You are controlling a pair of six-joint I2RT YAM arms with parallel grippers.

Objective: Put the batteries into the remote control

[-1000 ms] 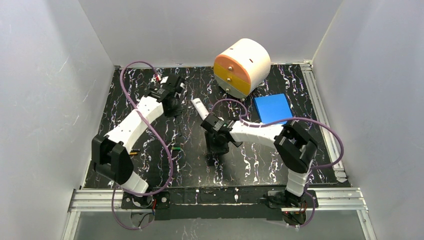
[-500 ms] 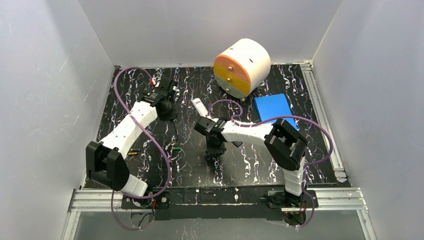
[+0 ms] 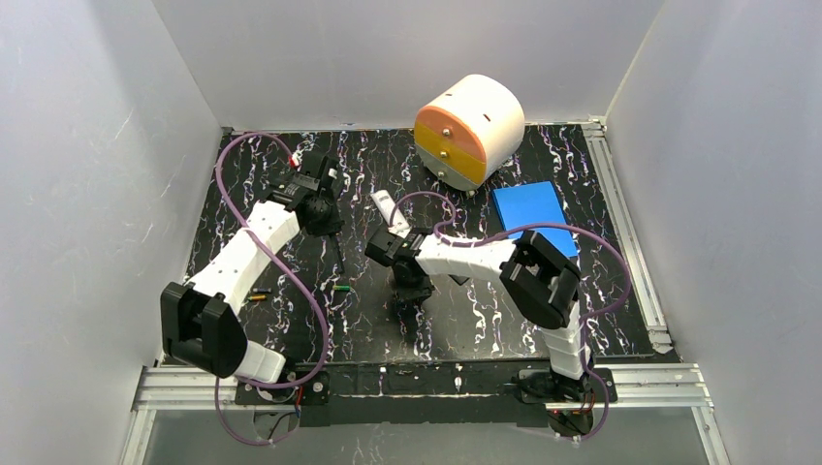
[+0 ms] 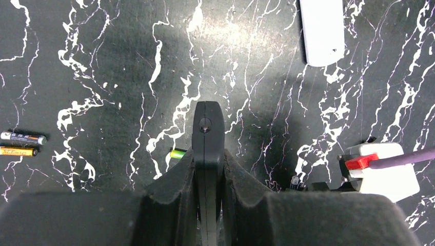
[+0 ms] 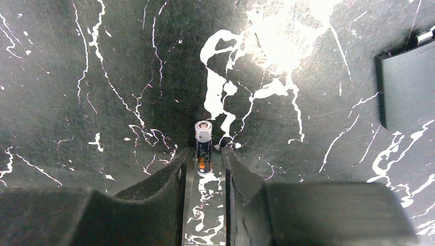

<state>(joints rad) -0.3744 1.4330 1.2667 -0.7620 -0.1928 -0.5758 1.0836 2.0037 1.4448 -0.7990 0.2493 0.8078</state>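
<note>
The right pincer (image 5: pixel 205 155) is down at the worktop (image 5: pixel 77 77) with one battery (image 5: pixel 203 143) lying between its fingers, the cell's long axis running straight ahead along the pincer's own line and its capped end pointing away, past the fingertips. The jaws stand narrowly either side of it. From the wrist view it cannot be told whether the pads actually bite or merely flank it, since a thin gap seems to show on each flank. That is the relation the next move turns on: if the grip is sound, the cell can be lifted and carried.

The white remote (image 4: pixel 322 31) lies ahead and to the right of the left pincer (image 4: pixel 206 120), which is closed on a thin black object. In the overhead view it sits just beyond the right arm's wrist, so the right arm is the nearer one.

A green cell (image 4: pixel 178 152) lies just left of the left pincer; two more cells (image 4: pixel 20 137) lie well off to its left. A dark flat piece (image 5: pixel 408 87) rests ahead-right of the right pincer, apart from it and not in the way.
</note>
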